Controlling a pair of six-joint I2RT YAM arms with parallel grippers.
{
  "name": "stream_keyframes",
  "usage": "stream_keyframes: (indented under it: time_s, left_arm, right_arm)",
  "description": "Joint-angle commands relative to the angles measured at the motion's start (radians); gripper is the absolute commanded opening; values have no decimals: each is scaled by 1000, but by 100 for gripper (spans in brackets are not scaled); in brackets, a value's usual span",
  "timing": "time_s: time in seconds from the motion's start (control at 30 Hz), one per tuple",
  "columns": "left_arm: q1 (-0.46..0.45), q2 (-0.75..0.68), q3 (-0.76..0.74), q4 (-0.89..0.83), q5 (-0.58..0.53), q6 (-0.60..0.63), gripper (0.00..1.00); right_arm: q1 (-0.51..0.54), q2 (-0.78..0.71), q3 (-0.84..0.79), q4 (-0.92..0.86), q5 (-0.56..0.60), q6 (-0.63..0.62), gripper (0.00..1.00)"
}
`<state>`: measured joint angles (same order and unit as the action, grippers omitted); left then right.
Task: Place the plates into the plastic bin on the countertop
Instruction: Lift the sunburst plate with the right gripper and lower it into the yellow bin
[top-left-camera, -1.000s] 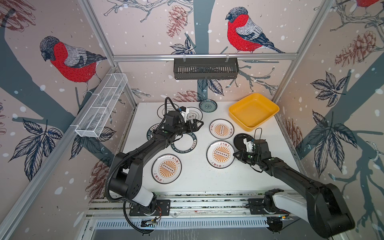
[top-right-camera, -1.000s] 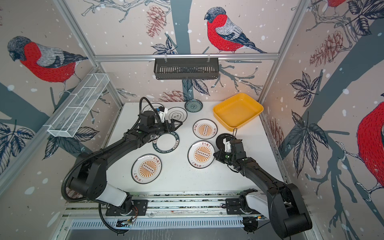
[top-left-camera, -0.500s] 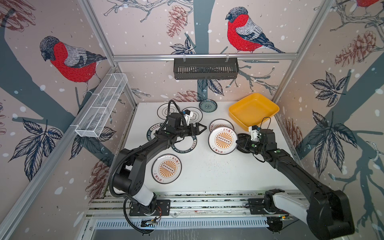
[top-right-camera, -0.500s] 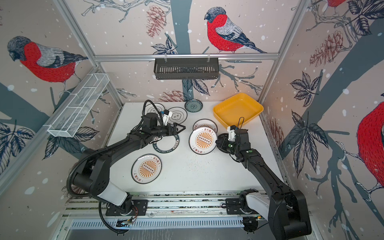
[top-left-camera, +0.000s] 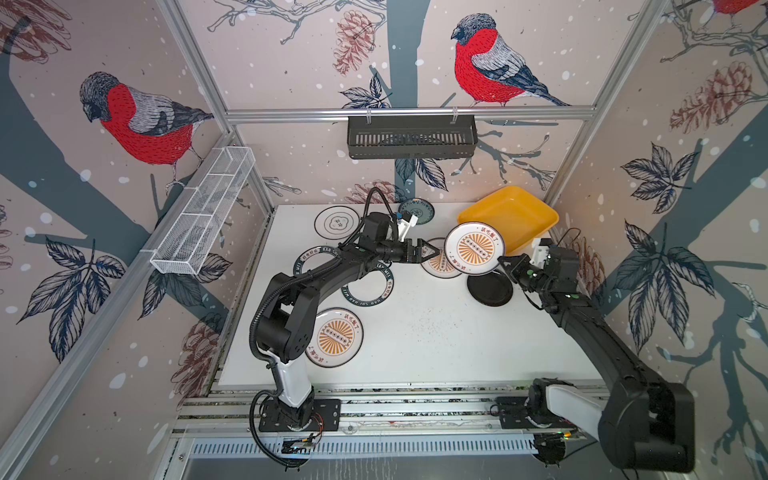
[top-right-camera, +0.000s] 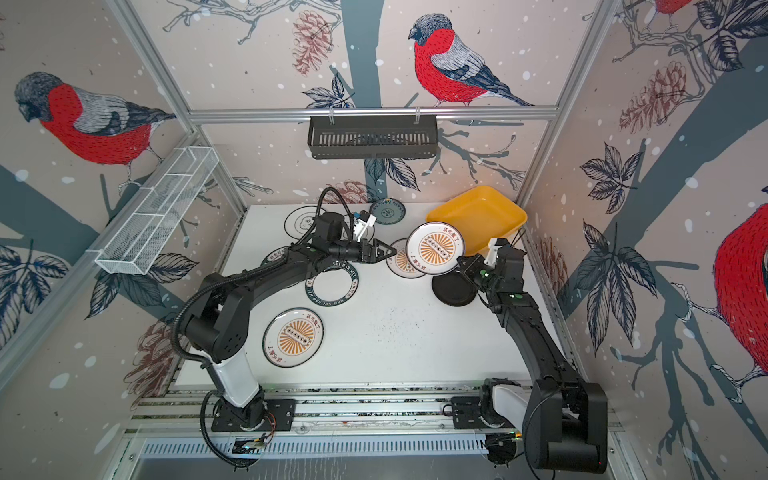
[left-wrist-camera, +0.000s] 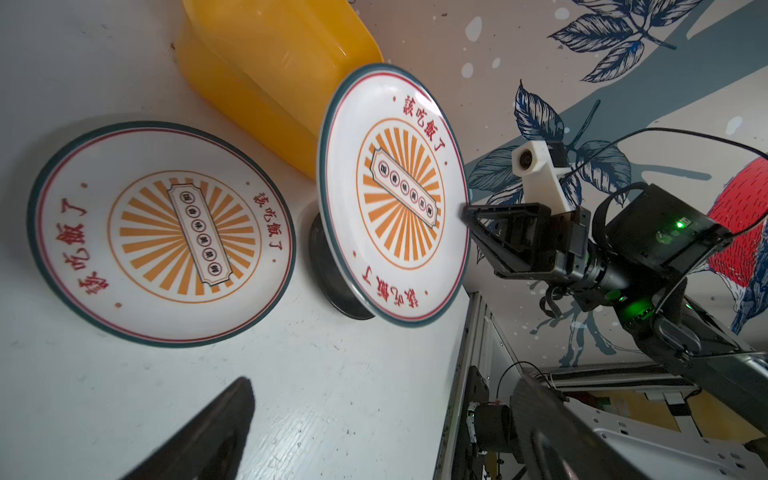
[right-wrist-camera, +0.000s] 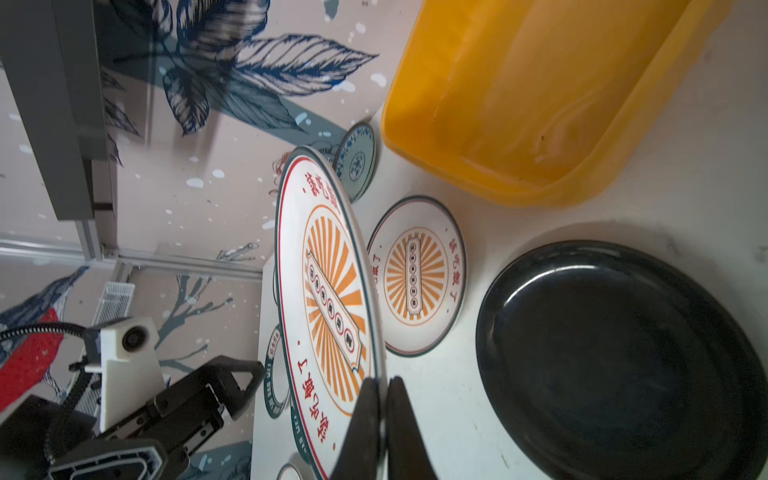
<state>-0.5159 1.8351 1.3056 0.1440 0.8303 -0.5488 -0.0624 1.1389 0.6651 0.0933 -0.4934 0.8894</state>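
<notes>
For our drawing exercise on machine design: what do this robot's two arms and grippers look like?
Both the left arm and right arm are matte black, jointed, with a white segment near the base. The left gripper and right gripper have black triangular fingers, a white camera mount and looping black cables.

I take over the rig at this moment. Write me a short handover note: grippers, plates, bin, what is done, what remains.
Right gripper: shut on a sunburst plate, lifted and tilted near the yellow bin.
Left gripper: open, empty, above the countertop.
Done: nothing is in the bin.
Remaining: the held plate, then the black plate and the others lying on the countertop.
</notes>
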Motion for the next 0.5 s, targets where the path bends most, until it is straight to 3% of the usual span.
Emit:
stream_keyframes:
  time_s: [0.0, 0.17, 0.33, 0.47]
  left_arm:
    - [-13, 34, 55, 31, 15, 11, 97]
    - [-43, 101, 143, 72, -53, 11, 97]
    - [-53, 158, 179, 176, -93, -49, 97]
    - [-57, 174, 192, 252, -106, -98, 97]
  right_arm:
    - [-31, 24, 36, 128, 37, 51, 1]
    - [-57, 83, 103, 131, 96, 55, 1]
    - [-69, 172, 178, 81, 234, 88, 1]
    - [-86, 258, 231, 86, 273, 103, 1]
